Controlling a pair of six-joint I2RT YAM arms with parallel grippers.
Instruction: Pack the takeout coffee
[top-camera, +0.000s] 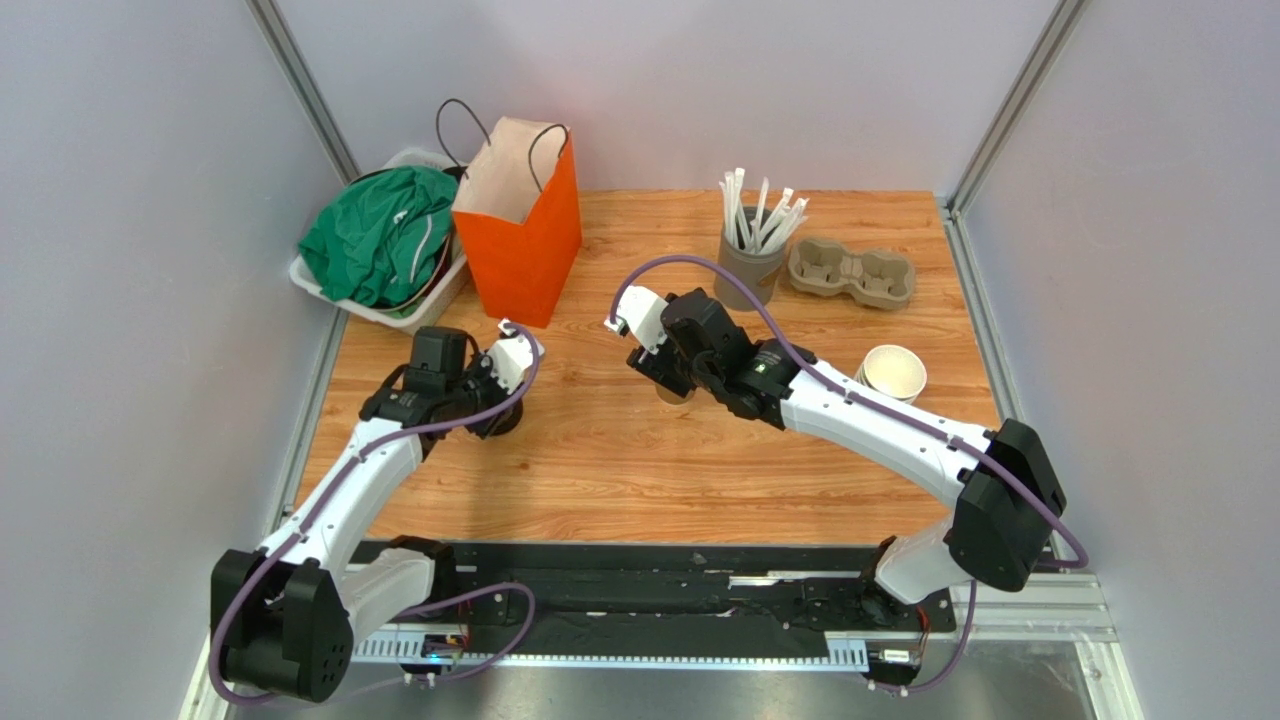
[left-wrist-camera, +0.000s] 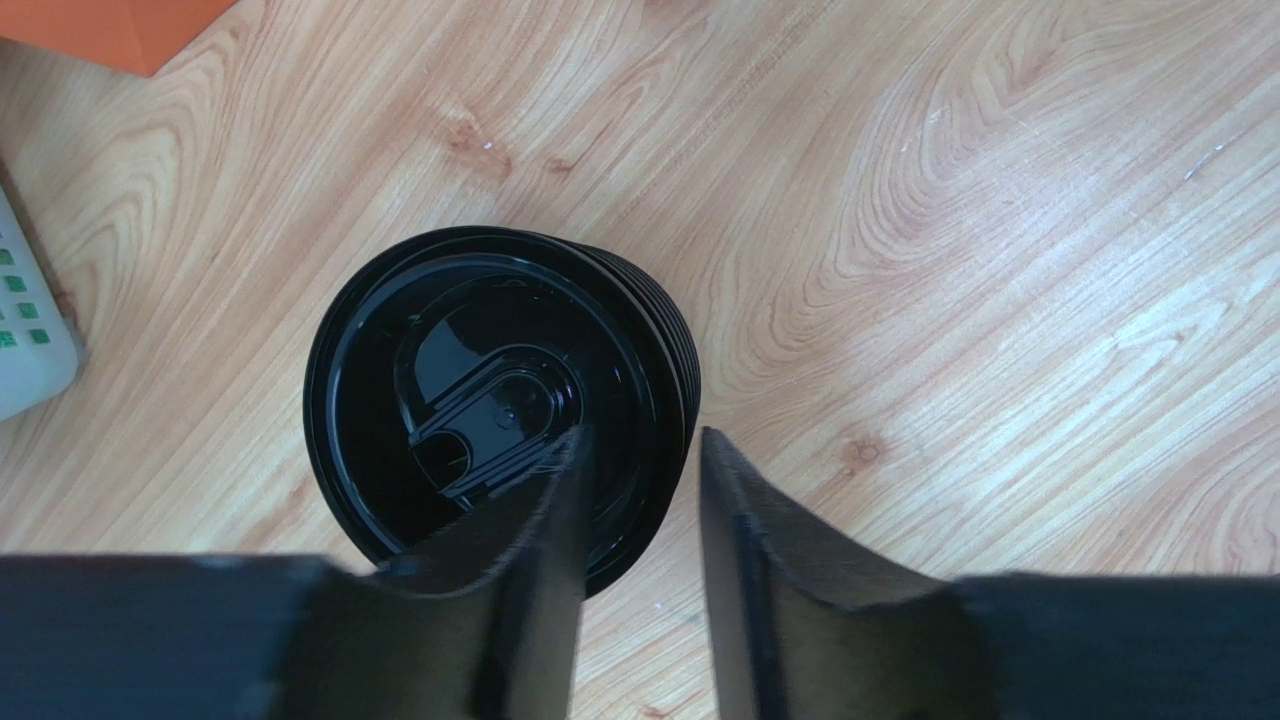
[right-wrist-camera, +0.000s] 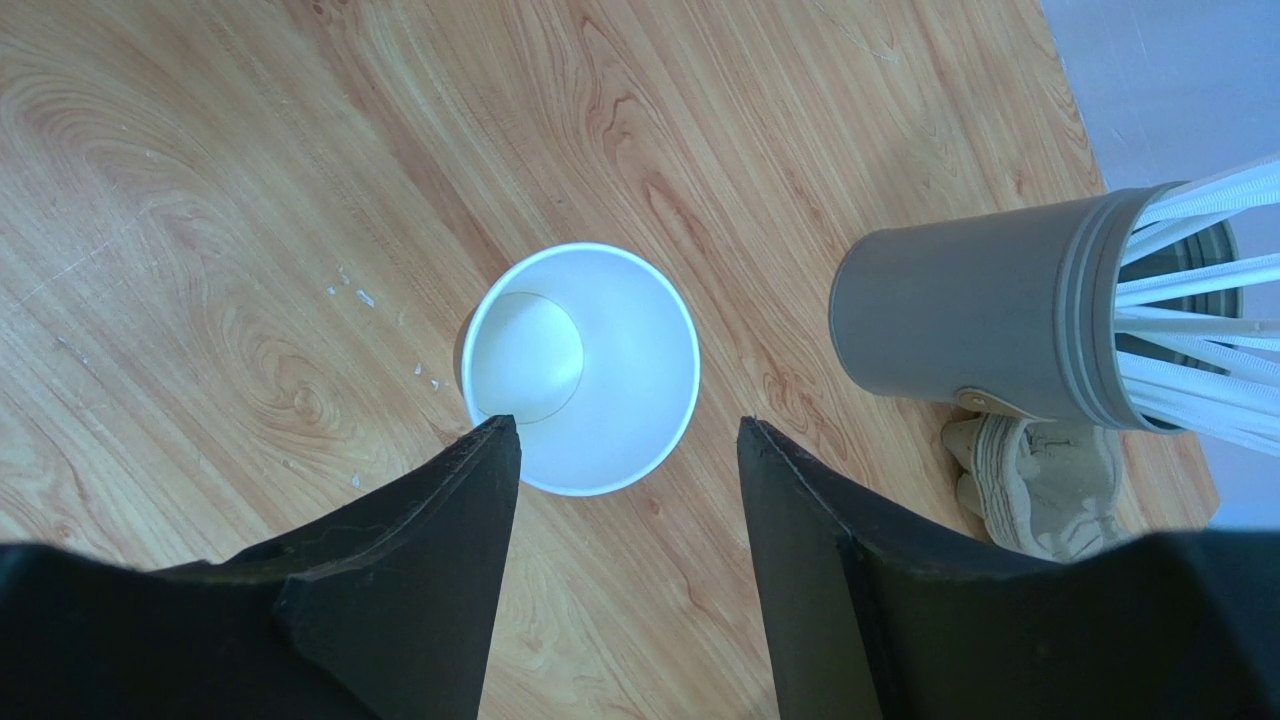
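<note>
The tan paper cup (right-wrist-camera: 579, 368), white inside and lidless, stands upright on the wooden table. My right gripper (right-wrist-camera: 627, 428) hangs open just above it, with the cup's near rim between the two fingers; in the top view this gripper (top-camera: 669, 378) hides most of the cup. The black lid (left-wrist-camera: 481, 390) lies on top of a ribbed stack of black lids. My left gripper (left-wrist-camera: 643, 435) straddles the right rim of that stack, one finger over the lid and the other just outside the edge. A narrow gap shows between its fingers.
An orange paper bag (top-camera: 522, 225) stands open at the back left, next to a white bin with green cloth (top-camera: 383, 240). A grey cup of white straws (top-camera: 751, 248) and a pulp cup carrier (top-camera: 854, 273) sit at the back right. A stack of paper cups stands right.
</note>
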